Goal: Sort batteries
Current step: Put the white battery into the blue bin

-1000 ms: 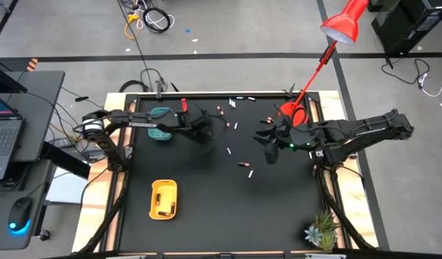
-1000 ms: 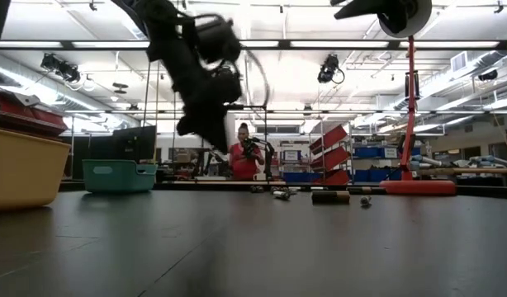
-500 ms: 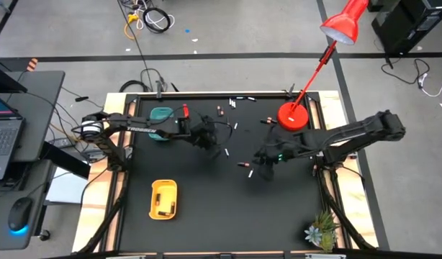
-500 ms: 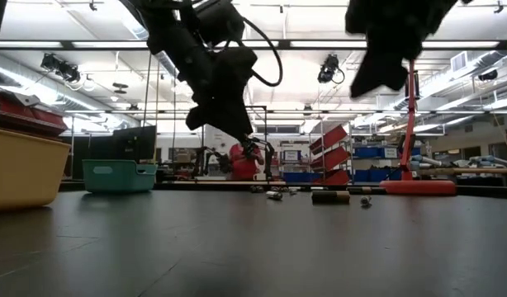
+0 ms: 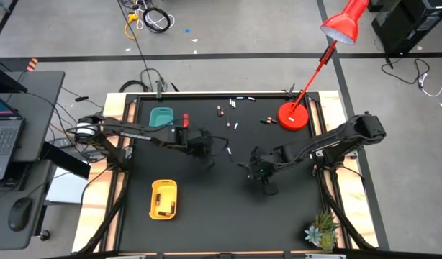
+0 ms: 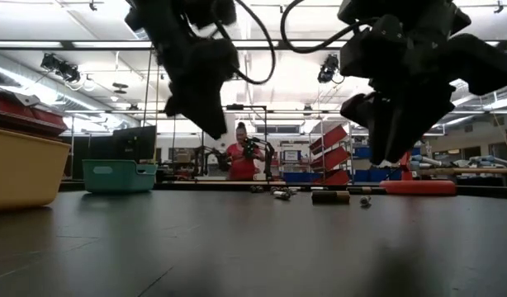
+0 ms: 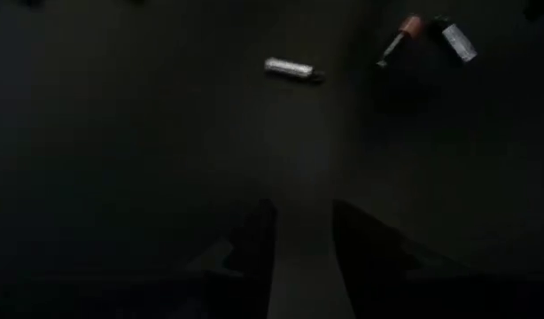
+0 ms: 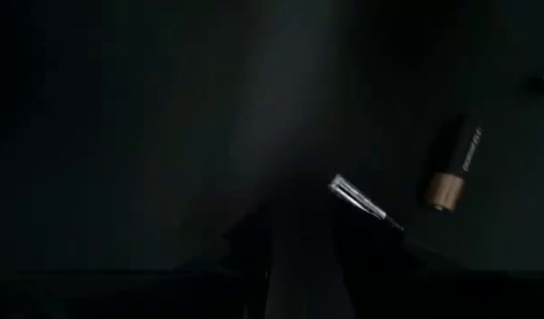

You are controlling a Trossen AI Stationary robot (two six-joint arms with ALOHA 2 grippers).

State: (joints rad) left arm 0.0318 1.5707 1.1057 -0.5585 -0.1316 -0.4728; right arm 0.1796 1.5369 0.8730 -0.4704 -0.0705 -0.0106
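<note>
Both arms mid-surface [image 5: 206, 208], hunting batteries. Right pincer [image 8: 303, 235] part open, empty, over a silver battery [image 8: 361, 199] w/ a dark battery [image 8: 454, 173] beside. Left pincer [image 7: 303, 235] part open, empty. Next: drop, centre, close.

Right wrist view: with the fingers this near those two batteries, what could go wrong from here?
The silver battery lies by one finger of the open right gripper, not centred between the two, so coming down could knock or roll it. The dark, copper-ended battery lies near it, so a wide grab might disturb both kinds. In the high view the left gripper hangs close by, so the arms could crowd each other.
</note>
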